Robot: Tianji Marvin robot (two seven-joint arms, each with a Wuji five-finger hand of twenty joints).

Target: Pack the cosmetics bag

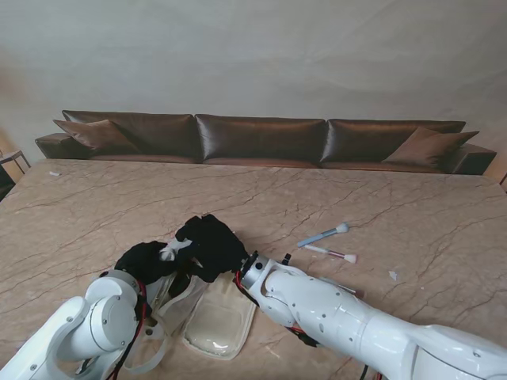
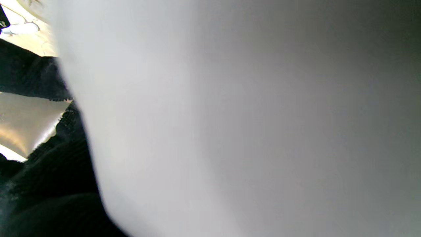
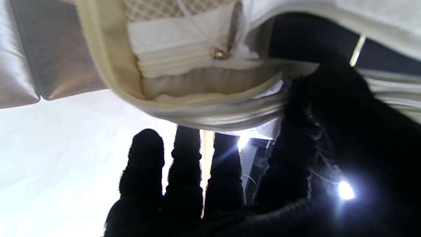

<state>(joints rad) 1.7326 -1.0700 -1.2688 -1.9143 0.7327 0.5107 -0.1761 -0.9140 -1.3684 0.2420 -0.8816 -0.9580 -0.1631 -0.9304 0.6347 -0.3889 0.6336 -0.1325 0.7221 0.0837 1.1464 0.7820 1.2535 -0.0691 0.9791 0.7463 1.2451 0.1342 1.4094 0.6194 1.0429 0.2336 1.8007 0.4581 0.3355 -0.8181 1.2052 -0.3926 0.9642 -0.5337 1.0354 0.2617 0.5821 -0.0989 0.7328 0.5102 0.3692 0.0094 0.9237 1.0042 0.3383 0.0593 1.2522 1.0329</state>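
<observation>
The cream cosmetics bag (image 1: 215,326) lies unzipped on the table in front of me, and the right wrist view shows its zip rim and gold pull (image 3: 217,53) close up. My right hand (image 1: 211,244), in a black glove, hovers over the bag's far end with its fingers (image 3: 144,158) spread, one finger touching the rim. My left hand (image 1: 146,260), also gloved, sits just left of it at the bag's far left corner, with a small white piece (image 1: 169,252) at its fingertips. A blurred white surface (image 2: 230,118) blocks most of the left wrist view, hiding that hand's grip.
Two make-up brushes lie to the right, farther from me: a blue-handled one (image 1: 323,235) and a pink-tipped one (image 1: 334,254). A small white scrap (image 1: 392,275) lies further right. A brown sofa (image 1: 261,138) runs along the table's far edge.
</observation>
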